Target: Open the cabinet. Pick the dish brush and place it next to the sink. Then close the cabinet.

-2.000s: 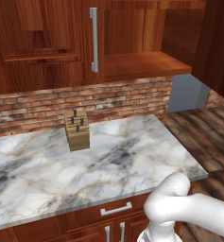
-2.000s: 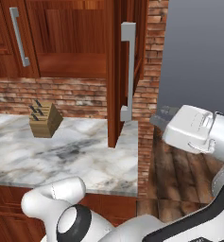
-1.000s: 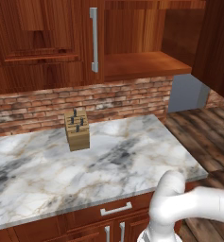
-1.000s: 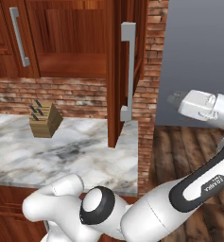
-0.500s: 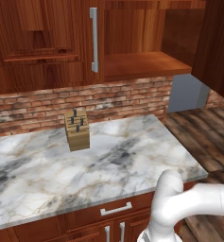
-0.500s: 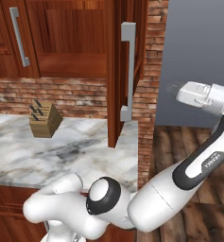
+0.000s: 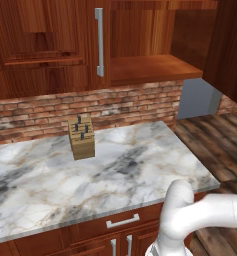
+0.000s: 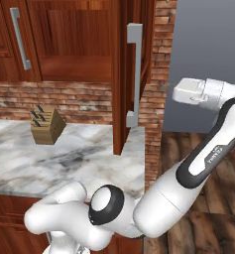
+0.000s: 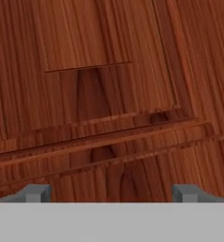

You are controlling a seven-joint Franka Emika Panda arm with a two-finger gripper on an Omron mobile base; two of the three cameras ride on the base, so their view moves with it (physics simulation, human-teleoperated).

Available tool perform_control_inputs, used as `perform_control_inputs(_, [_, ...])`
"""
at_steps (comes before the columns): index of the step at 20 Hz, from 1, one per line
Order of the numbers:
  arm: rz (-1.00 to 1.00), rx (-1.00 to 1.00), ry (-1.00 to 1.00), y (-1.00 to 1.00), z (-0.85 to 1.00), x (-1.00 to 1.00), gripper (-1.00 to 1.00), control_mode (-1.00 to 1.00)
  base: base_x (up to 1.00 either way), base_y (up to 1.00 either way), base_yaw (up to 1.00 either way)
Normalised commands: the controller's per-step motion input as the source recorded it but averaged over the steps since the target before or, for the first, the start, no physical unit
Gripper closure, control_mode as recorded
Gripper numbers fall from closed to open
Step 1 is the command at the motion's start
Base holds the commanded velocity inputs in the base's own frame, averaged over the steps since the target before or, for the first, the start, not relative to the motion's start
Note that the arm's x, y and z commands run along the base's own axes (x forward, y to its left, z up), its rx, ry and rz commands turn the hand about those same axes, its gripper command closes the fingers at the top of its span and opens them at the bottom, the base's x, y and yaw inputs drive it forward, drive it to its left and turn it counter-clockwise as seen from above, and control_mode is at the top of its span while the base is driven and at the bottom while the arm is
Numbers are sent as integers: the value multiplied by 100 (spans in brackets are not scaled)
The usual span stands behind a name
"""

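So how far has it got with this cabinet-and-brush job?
The cabinet looks partly done: its right door is swung out and a bare shelf shows inside, while the left door is still shut. Nothing is held; the gripper has its jaws open, facing a wood panel. No brush or sink is visible from here, so picking, placing and closing remain.

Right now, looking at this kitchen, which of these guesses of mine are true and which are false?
1. The cabinet's right door stands swung open. True.
2. A knife block stands on the marble counter. True.
3. The claw is clamped on a dish brush. False: its tips stand wide apart, empty, facing wood panelling.
4. The wall behind the counter is white tile. False: it is red brick.
5. The open cabinet's bottom shelf looks bare. True.
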Motion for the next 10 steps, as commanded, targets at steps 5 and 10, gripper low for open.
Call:
perform_control_inputs(5, [0,0,-3,69,1,0,-100,-100,0,0,0])
perform_control_inputs(10, [-2,0,0,83,20,0,-100,-100,0,0,0])
